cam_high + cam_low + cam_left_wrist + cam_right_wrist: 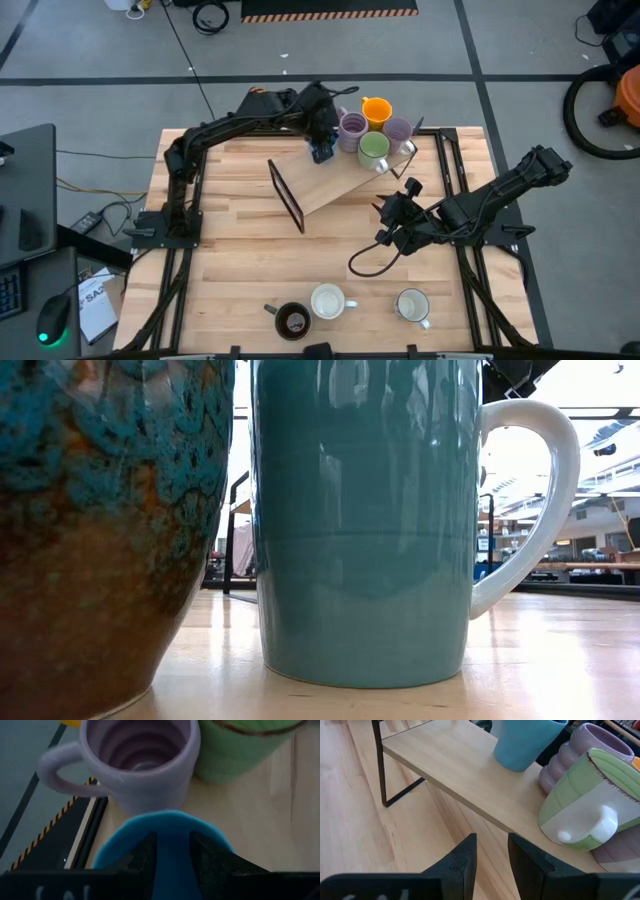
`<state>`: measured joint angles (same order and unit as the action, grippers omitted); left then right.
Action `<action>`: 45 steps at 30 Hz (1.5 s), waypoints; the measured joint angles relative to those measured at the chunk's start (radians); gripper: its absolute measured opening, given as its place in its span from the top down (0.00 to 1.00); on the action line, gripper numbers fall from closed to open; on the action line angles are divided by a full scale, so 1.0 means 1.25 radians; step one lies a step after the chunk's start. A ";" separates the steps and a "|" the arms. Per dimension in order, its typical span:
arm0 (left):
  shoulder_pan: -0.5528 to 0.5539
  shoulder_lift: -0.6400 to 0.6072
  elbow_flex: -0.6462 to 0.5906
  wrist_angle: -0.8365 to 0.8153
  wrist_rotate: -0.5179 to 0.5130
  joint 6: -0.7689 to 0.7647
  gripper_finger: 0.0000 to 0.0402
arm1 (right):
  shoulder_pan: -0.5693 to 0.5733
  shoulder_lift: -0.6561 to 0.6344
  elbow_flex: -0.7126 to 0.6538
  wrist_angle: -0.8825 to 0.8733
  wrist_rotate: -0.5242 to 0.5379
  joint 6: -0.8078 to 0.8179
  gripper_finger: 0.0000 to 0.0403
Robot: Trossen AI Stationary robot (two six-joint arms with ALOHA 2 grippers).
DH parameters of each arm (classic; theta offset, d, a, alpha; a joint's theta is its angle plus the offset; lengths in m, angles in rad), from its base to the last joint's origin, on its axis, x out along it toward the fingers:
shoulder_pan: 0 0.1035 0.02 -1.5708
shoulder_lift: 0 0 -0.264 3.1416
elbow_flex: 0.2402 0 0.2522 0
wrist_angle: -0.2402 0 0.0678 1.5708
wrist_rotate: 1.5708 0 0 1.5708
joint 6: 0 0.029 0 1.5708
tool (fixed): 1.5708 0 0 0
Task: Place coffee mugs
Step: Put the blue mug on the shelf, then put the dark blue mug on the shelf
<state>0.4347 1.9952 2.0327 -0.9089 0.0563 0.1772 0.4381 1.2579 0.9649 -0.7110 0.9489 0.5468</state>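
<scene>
A wooden shelf board (pixel 330 180) on black wire legs stands slanted mid-table. At its far end cluster an orange mug (pixel 376 108), two purple mugs (pixel 352 127) (pixel 398 130) and a green mug (pixel 374 149). My left gripper (pixel 322 145) is open around a blue mug (pixel 525 742) beside the purple mug (pixel 140 760). My right gripper (pixel 490 857) hovers open over the table, near the shelf's right side, holding nothing. By the near edge stand a dark brown mug (pixel 292 320) and two mugs with white insides (pixel 328 300) (pixel 412 305). My left gripper comes at the blue mug (pixel 170 845) from above, pointing down, with a finger (pixel 145 857) on either side of a blue part. Which part that is, the fingers and the mug's own body hide. The mug is upright, its base (pixel 517 766) at the shelf board.
In the low view a teal mug with a white handle (pixel 365 520) and a brown, blue-glazed mug (pixel 100 530) fill the foreground. A black cable loop (pixel 375 260) lies under my right arm. Bare tabletop (pixel 250 260) lies left of centre; black frame rails (pixel 445 170) run along the sides.
</scene>
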 joint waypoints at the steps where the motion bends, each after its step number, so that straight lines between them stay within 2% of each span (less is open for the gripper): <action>1: 0.000 0.001 0.000 0.005 0.002 -0.001 0.70 | 0.000 0.000 0.000 0.000 0.000 0.000 0.71; 29: 0.004 0.003 0.000 0.059 0.004 0.014 0.70 | 0.000 0.000 0.000 0.007 0.000 -0.006 0.71; 39: -0.010 -0.032 0.000 0.031 0.013 0.016 0.70 | 0.000 0.000 0.000 0.005 0.000 -0.007 0.71; 45: -0.037 -0.073 0.001 -0.029 0.028 0.046 0.70 | 0.000 0.000 0.000 -0.001 0.020 -0.047 0.71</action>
<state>0.3884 1.9045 2.0338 -0.9449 0.0916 0.2353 0.4381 1.2579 0.9649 -0.7122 0.9743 0.4884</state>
